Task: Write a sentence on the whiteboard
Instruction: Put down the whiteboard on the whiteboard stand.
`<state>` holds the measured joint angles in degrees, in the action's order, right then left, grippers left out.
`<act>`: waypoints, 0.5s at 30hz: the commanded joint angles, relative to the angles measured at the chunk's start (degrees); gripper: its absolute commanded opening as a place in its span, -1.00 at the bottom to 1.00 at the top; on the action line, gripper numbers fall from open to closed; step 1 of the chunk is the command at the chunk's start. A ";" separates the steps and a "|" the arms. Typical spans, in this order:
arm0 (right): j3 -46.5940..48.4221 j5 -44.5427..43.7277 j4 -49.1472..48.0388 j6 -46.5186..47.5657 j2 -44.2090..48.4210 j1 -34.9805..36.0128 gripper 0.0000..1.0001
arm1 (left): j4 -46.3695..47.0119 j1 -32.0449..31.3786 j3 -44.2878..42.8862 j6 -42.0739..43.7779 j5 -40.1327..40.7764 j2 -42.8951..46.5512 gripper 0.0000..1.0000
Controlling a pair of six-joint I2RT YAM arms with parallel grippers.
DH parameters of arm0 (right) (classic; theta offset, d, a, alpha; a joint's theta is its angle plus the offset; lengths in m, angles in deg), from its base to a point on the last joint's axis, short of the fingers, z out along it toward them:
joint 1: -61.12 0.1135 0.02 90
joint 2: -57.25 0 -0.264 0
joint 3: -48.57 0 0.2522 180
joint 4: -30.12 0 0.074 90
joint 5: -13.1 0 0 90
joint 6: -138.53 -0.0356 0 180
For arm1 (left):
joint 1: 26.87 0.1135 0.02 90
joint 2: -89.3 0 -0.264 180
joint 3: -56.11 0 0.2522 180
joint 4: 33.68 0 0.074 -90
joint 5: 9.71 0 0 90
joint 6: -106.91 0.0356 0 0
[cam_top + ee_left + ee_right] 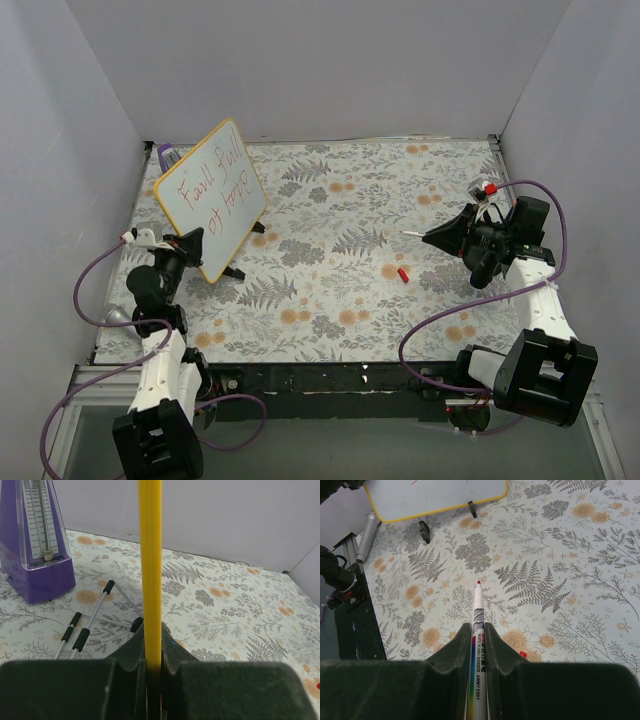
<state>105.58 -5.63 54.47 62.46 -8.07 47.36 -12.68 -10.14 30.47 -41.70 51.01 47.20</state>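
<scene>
The whiteboard [216,243], white with a yellow frame, stands tilted at the back left, and its lower edge shows in the right wrist view [435,497]. The sentence [210,186] runs across it in two lines of red handwriting. My left gripper [191,240] is shut on the board's lower left edge; in the left wrist view the yellow frame [150,570] rises straight up between the closed jaws [151,632]. My right gripper [436,237] hovers at the right, well away from the board, shut on a white marker [478,611] whose red tip points toward the board.
A red marker cap [403,273] lies on the floral tabletop between the arms, also seen as the cap [522,654] beside my right fingers. A purple metronome [37,545] stands behind the board at the back left corner. Black clips [424,531] hang under the board. White walls enclose the table.
</scene>
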 commanded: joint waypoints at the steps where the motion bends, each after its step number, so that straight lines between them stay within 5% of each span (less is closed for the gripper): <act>1: 1.32 1.95 0.84 1.01 0.72 0.22 -0.97 | -0.66 -0.03 0.72 -3.18 0.36 2.11 -1.00; 9: 1.23 2.12 0.92 1.01 0.63 0.14 -0.97 | -2.33 0.05 0.45 -1.77 2.47 3.79 -0.95; 15: 1.32 2.04 0.92 1.01 0.63 0.22 -0.97 | -3.47 -0.03 0.01 0.60 2.29 3.44 -0.67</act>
<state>105.58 -5.48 54.51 62.48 -8.07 47.36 -16.20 -10.09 31.06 -43.63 53.38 50.13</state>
